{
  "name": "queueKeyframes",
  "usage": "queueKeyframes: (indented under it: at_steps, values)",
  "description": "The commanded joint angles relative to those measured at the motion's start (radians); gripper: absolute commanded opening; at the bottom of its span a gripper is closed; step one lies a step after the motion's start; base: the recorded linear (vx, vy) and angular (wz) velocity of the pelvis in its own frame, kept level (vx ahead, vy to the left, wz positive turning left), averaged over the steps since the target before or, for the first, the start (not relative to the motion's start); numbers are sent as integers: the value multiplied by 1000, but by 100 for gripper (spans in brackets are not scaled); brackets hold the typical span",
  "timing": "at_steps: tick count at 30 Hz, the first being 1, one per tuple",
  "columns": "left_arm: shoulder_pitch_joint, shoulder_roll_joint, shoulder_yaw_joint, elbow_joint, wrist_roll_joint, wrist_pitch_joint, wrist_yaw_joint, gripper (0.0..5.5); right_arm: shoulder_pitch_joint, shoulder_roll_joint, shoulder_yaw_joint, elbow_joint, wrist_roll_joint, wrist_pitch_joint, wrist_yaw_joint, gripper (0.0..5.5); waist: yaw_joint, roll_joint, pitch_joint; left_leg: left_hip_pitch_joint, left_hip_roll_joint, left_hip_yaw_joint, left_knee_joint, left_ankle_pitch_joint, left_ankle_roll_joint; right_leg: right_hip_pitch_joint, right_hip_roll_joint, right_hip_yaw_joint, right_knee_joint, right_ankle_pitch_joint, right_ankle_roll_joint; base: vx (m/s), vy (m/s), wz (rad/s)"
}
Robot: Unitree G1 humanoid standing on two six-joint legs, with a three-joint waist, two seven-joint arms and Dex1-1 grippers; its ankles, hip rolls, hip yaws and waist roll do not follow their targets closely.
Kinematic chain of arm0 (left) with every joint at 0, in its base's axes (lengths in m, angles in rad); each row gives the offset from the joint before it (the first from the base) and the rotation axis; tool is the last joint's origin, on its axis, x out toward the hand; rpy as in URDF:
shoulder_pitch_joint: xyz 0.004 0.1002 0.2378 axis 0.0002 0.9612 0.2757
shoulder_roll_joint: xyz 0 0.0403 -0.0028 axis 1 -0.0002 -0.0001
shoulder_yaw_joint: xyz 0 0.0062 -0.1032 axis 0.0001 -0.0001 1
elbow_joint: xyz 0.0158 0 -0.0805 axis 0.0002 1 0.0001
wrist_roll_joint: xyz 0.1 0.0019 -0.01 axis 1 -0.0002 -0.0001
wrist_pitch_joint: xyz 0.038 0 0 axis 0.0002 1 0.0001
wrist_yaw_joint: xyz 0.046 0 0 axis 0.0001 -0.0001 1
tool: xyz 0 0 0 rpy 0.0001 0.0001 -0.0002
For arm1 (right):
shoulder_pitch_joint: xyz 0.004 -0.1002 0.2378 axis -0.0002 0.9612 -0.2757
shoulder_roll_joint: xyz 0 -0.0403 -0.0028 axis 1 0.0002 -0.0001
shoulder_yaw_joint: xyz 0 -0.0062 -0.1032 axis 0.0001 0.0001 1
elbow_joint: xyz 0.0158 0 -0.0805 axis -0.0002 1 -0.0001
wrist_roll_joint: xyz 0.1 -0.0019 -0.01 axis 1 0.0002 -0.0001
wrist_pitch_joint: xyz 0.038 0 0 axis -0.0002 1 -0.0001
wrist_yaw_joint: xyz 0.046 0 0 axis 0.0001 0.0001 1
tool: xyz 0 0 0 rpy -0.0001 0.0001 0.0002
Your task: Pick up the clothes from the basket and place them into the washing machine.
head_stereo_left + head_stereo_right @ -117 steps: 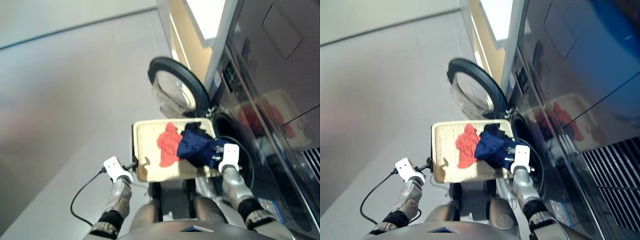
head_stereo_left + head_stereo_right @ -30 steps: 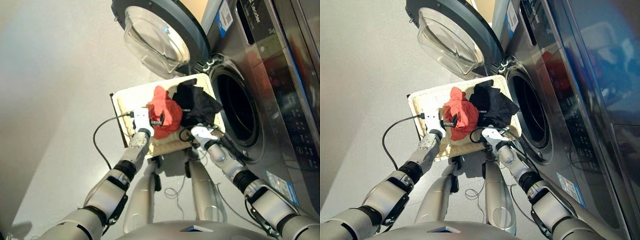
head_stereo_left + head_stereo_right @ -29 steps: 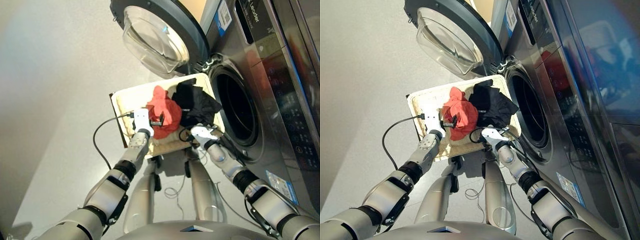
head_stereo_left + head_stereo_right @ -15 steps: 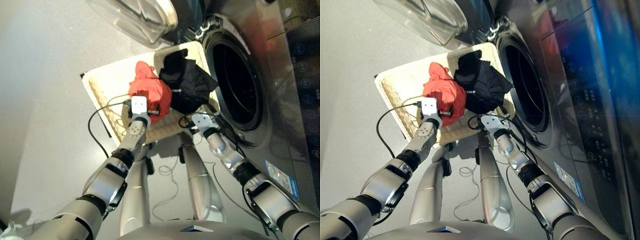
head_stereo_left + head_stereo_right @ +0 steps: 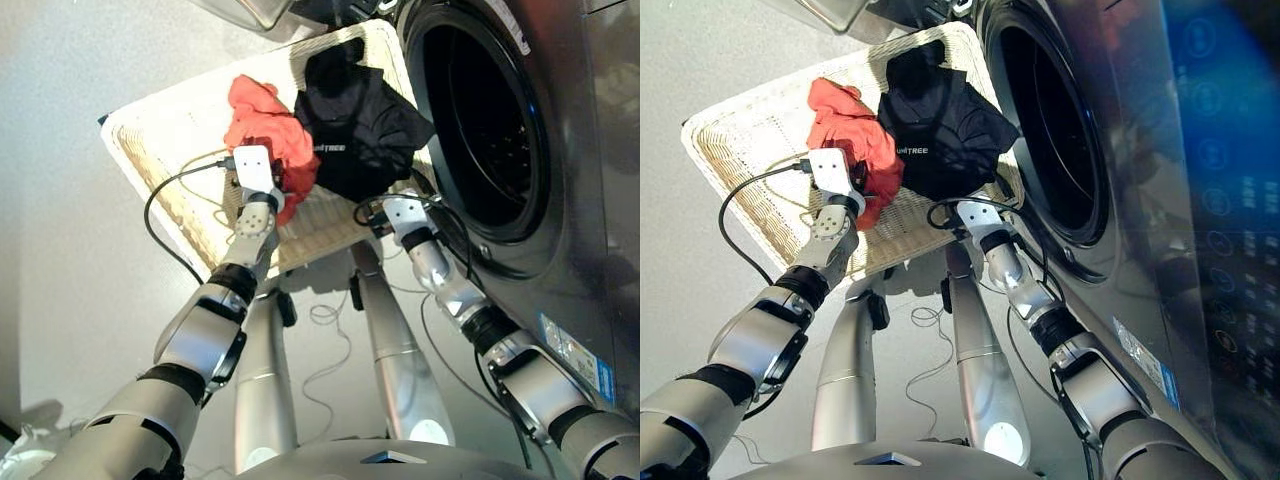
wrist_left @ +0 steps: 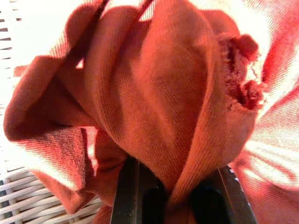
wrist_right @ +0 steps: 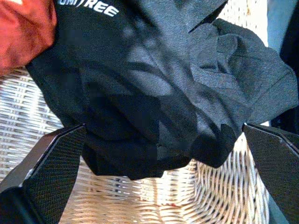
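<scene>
Left eye view: the basket (image 5: 160, 170) sits tilted just in front of the washer (image 5: 560, 150), one corner beside the open porthole (image 5: 480, 110). The red garment (image 5: 268, 135) lies near the basket's middle, the black garment (image 5: 355, 125) touching it on the side nearest the washer, reaching the basket's edge there. The left tool (image 5: 262, 196) is at the red garment's near edge. The right tool (image 5: 398, 205) sits at the basket's near edge by the black garment. A cable (image 5: 165, 200) loops over the wicker to the left wrist.

Right eye view: the same layout; white lettering (image 5: 916, 149) shows on the black garment.

Left wrist view: the left tool (image 6: 174, 196) is clamped on a fold of the red garment (image 6: 154, 93), the cloth bunched up between its fingers (image 6: 126, 196); wicker (image 6: 18, 205) shows beside it.

Right wrist view: the right tool (image 7: 159, 172) is spread wide, its fingers (image 7: 51, 163) on either side of the black garment (image 7: 159, 93), which lies on the wicker (image 7: 154, 196) with the red garment (image 7: 23, 32) at one corner.
</scene>
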Motion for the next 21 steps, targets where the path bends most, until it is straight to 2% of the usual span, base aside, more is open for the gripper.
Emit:
queueKeyframes:
  at_steps: [1,4,9,14,15,16,21]
  values:
    - [2,-1,22,37,-22,15,-16,0,-4,48,12,-44,1,-58,0,550,-31,12,-11,38,-17,-66,65,-86,22,38,-12,-80,69,-84,84,0,0,0]
    - [23,-9,17,10,-33,7,-30,0,-7,44,23,-5,-4,-54,3,550,-21,14,-12,84,-25,-68,28,-73,19,90,-26,-85,39,-71,85,0,0,0]
    - [87,-27,12,-68,-85,-10,-67,0,2,30,50,54,-22,-39,21,550,1,13,0,217,-40,-73,-69,-30,2,227,-51,-97,-40,-46,88,0,0,0]
    - [165,-53,-5,-138,-115,-15,-104,0,20,17,81,101,-60,-23,46,550,25,9,2,353,-58,-85,-148,-3,-5,363,-59,-110,-101,-36,90,6,-7,74]
    - [185,-62,-14,-154,-123,-16,-118,0,22,12,95,126,-77,-20,56,550,34,9,0,392,-61,-85,-174,8,-9,402,-62,-114,-123,-34,91,-66,-40,216]
    - [215,-75,-26,-194,-146,-18,-141,0,27,8,115,152,-106,-13,68,550,41,3,-2,439,-74,-82,-213,51,-8,458,-76,-127,-165,-6,88,-66,-40,168]
    - [279,-76,-54,-282,-175,-13,-187,0,48,-12,171,137,-138,-15,127,550,63,5,-6,562,-75,-95,-287,77,-16,574,-83,-148,-209,-8,90,11,-33,81]
